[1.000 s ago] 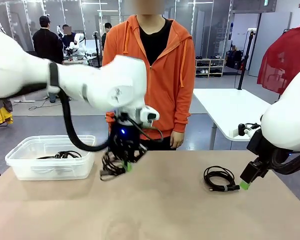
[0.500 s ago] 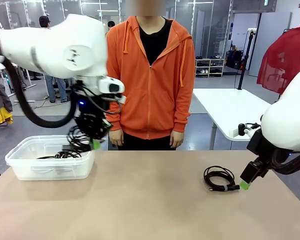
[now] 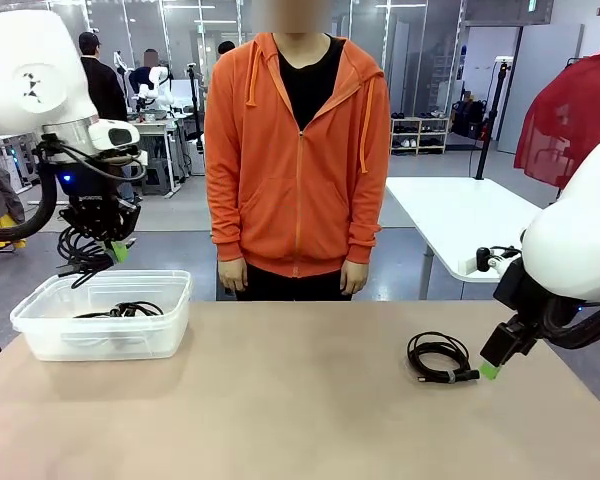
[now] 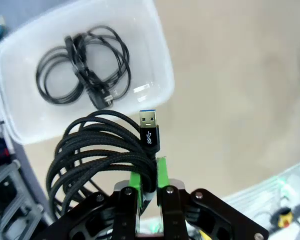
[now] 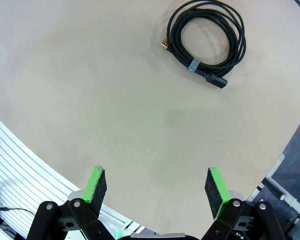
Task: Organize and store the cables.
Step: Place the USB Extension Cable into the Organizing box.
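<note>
Over the bench's left edge, left gripper [image 4: 147, 186] pinching a coiled cable [image 4: 97, 150] above the clear bin [image 3: 170, 290] | right gripper [image 5: 156, 187] spread wide, another cable [image 5: 208, 42] near the right edge

The lower loops of the braided cable [image 4: 97, 155] are cut off behind the left gripper [image 4: 148, 186]. Beyond it, the bin [image 4: 160, 60] is partly covered by that coil, and its far corner is cropped.
</note>
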Action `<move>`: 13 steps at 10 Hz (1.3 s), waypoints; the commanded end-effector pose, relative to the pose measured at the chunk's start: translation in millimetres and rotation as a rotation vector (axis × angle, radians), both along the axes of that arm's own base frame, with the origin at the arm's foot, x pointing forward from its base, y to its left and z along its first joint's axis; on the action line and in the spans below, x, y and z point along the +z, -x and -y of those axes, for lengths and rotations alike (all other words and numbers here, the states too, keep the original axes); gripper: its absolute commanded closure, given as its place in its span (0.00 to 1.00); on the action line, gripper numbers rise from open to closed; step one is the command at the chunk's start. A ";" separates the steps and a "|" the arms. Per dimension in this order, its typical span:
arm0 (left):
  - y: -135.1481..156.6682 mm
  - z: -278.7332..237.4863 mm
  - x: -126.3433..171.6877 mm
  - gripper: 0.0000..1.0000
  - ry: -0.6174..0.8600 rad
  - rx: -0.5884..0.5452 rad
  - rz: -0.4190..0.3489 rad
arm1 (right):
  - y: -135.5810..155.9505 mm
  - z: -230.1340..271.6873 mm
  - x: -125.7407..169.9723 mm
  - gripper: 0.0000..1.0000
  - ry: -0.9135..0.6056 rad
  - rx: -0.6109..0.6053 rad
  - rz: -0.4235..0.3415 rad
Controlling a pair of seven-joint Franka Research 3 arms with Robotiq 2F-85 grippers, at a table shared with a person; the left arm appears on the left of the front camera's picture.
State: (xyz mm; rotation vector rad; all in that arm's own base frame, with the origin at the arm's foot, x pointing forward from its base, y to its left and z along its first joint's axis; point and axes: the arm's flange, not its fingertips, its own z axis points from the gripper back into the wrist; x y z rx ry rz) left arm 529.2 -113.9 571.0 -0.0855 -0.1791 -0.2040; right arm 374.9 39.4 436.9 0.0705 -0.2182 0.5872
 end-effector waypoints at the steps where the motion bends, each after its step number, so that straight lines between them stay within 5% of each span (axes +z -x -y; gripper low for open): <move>1: -38.5 9.4 -20.5 1.00 0.068 -0.011 0.050 | -1.1 -1.0 -1.5 0.00 0.011 -0.027 0.005; 6: -109.6 3.1 -85.1 1.00 0.072 0.088 0.056 | -1.1 -1.0 -1.5 0.00 0.011 -0.027 0.005; 11: -120.9 17.5 -144.6 1.00 0.040 0.144 0.034 | -1.1 -1.0 -1.5 0.00 0.011 -0.027 0.005; 13: -119.4 22.8 -159.4 0.64 0.032 0.177 -0.012 | -1.1 -1.0 -1.5 0.00 0.011 -0.027 0.005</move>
